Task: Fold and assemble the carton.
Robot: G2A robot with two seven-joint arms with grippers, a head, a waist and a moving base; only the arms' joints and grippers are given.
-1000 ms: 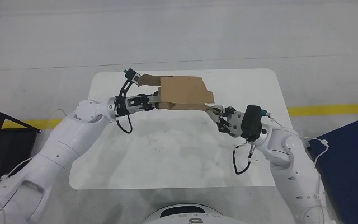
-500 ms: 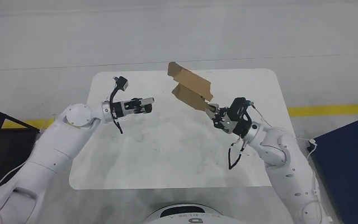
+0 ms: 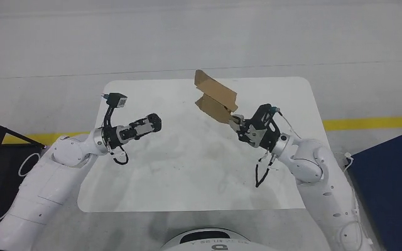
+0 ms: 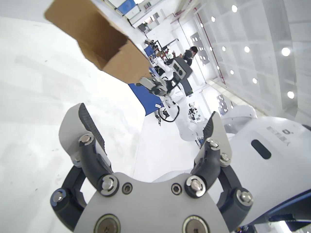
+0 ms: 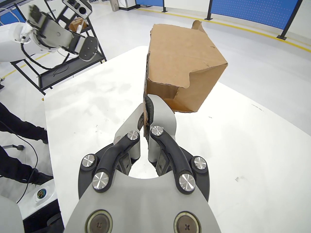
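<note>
1. While it hangs over the table's (image 3: 188, 182) 10 o'clock area in the top view, the left gripper (image 3: 152, 122) (image 4: 148, 115) has its fingers spread wide with nothing between them.
2. It sits well apart from the carton (image 3: 217, 103) (image 4: 107, 49) (image 5: 184, 69).
3. Carton: brown, partly opened into a tube, tilted, held up over the table near 1 o'clock. The left wrist view looks into its open end.
4. Right gripper (image 3: 235, 121) (image 5: 147, 105): at about 2 o'clock on the table, fingers pinched tight on a thin edge of the carton's lower flap. The carton's body extends from it toward 10 o'clock.
5. Yellow floor line (image 3: 364, 123): off the table at 3 o'clock.
</note>
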